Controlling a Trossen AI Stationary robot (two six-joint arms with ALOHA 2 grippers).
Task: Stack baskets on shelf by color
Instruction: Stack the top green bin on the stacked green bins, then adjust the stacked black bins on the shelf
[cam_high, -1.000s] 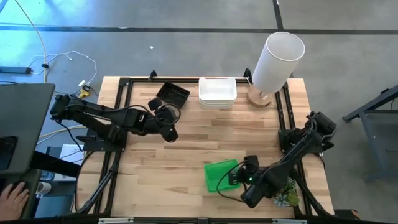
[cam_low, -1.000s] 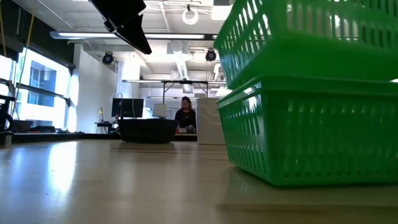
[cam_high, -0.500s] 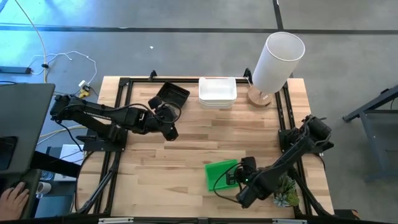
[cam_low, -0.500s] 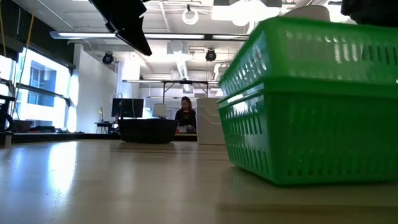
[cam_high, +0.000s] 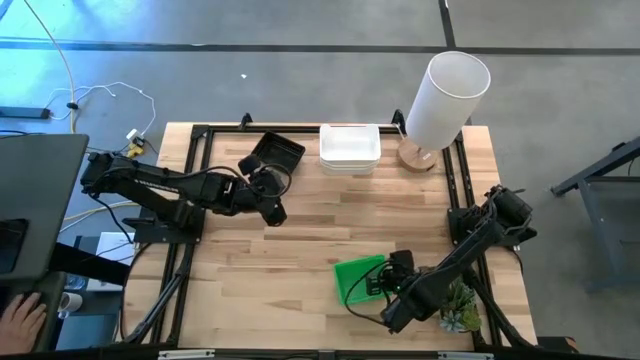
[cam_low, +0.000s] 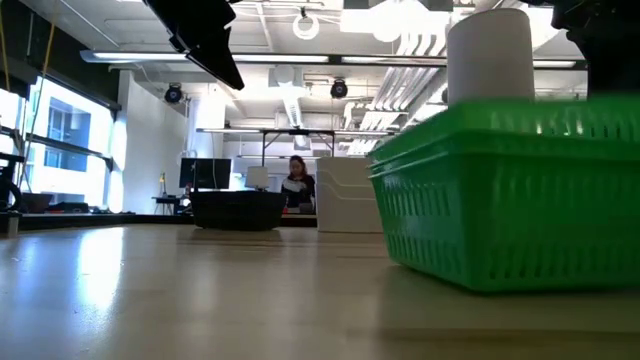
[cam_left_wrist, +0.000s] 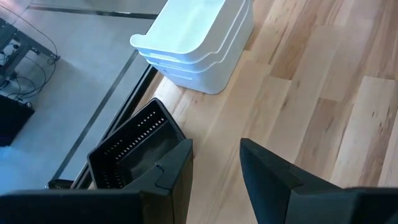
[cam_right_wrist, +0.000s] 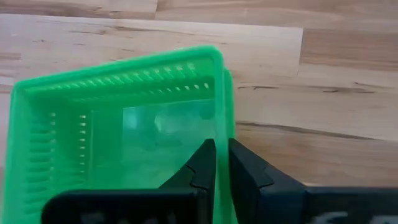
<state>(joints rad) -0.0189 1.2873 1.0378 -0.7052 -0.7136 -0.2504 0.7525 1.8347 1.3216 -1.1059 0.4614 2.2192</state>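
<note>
While the right tool (cam_high: 377, 284) pinches the rim of the green baskets (cam_high: 358, 279), fingers nearly closed on its wall, I see that green stack nested and sitting on the desk (cam_high: 300, 250) near the front edge. My left tool (cam_high: 270, 185) hovers with its fingers apart and empty, just beside the black baskets (cam_high: 277, 152) at the back. The white baskets (cam_high: 349, 147) sit stacked next to those, near the tall white cylinder (cam_high: 445, 98)

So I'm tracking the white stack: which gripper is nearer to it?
Left. The left gripper hovers near the white baskets; the right gripper is across the table at the green baskets.
</note>
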